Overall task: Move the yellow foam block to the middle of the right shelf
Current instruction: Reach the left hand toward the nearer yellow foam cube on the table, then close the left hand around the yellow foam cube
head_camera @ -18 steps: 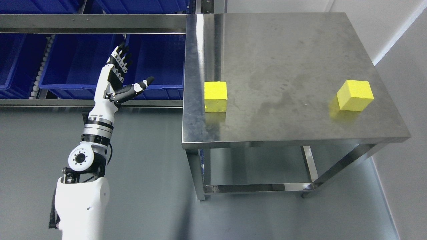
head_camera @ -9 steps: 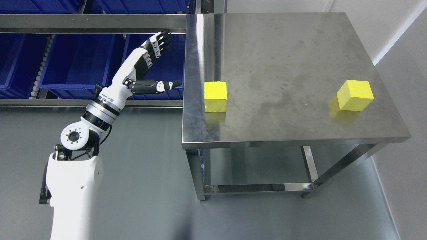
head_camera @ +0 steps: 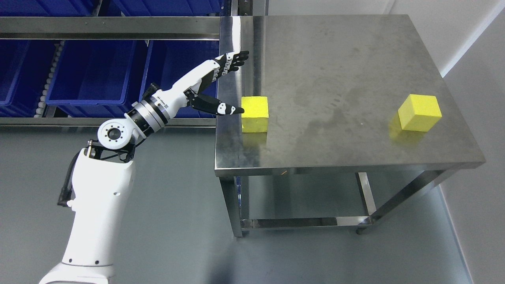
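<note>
A yellow foam block (head_camera: 255,114) sits near the left edge of the steel table (head_camera: 335,90). A second yellow foam block (head_camera: 419,112) sits near the table's right edge. My left hand (head_camera: 232,85) is open over the table's left edge, fingers spread and holding nothing. Its thumb tip (head_camera: 232,110) is just left of the near block and its fingers (head_camera: 234,61) reach above and behind it. I cannot tell whether the thumb touches the block. The right arm is out of view.
A steel shelf rack (head_camera: 110,27) with blue bins (head_camera: 94,75) stands at the left behind the arm. The table has an open lower frame (head_camera: 307,223). A white wall (head_camera: 465,31) runs along the right. Grey floor lies in front.
My left arm has swung right from in front of the blue bins to over the table's left edge, next to the near block. Both blocks have stayed put.
</note>
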You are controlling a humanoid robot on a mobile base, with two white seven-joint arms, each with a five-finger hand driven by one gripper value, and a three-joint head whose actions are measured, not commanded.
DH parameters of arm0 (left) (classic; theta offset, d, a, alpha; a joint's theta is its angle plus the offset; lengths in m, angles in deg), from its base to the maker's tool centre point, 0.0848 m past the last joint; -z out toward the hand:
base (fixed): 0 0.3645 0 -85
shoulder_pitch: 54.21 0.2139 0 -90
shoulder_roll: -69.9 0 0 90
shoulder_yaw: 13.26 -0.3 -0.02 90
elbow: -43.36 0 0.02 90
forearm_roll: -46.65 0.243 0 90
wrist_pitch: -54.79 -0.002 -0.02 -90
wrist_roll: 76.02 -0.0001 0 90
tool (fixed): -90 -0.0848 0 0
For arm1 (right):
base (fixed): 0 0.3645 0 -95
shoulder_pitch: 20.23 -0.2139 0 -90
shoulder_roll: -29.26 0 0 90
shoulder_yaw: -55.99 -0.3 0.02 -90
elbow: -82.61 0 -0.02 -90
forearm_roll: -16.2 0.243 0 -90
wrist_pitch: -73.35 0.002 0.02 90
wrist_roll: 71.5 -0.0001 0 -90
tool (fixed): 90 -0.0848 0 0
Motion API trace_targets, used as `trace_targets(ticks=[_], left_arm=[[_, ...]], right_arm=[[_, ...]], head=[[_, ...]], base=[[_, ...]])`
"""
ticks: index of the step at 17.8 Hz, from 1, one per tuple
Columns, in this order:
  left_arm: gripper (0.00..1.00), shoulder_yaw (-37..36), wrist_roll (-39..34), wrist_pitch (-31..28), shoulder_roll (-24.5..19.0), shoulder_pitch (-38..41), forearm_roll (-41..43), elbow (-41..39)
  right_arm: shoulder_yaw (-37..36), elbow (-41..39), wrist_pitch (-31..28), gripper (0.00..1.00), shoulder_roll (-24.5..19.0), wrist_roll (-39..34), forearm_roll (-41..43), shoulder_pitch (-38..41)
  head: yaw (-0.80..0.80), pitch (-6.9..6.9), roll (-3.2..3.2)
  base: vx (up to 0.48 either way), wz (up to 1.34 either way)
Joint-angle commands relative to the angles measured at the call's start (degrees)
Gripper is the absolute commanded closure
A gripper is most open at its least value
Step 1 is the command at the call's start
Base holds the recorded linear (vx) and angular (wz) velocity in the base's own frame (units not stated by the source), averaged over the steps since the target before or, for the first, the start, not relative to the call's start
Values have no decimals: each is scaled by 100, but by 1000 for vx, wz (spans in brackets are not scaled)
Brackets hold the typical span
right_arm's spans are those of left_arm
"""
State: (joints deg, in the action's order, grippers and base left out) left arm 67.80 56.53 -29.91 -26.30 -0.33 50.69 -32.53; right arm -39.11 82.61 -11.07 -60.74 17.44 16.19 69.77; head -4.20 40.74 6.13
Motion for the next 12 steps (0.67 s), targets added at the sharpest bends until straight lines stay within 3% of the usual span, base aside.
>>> trace_targets(ticks=[1, 9, 12], left_arm=[[2, -1136, 235, -2, 259, -527, 350, 1830], [2, -1383, 280, 16, 409, -836, 773, 2711], [11, -1313, 280, 33, 418, -836, 773, 2755]], right_arm=[[0, -100, -5, 0, 100, 1, 1, -9], [0, -100, -5, 0, 100, 1, 1, -9], [0, -100, -5, 0, 100, 1, 1, -9]], head=[[0, 0, 0], [0, 0, 0], [0, 0, 0]], base=[[0, 0], [0, 0], [0, 0]])
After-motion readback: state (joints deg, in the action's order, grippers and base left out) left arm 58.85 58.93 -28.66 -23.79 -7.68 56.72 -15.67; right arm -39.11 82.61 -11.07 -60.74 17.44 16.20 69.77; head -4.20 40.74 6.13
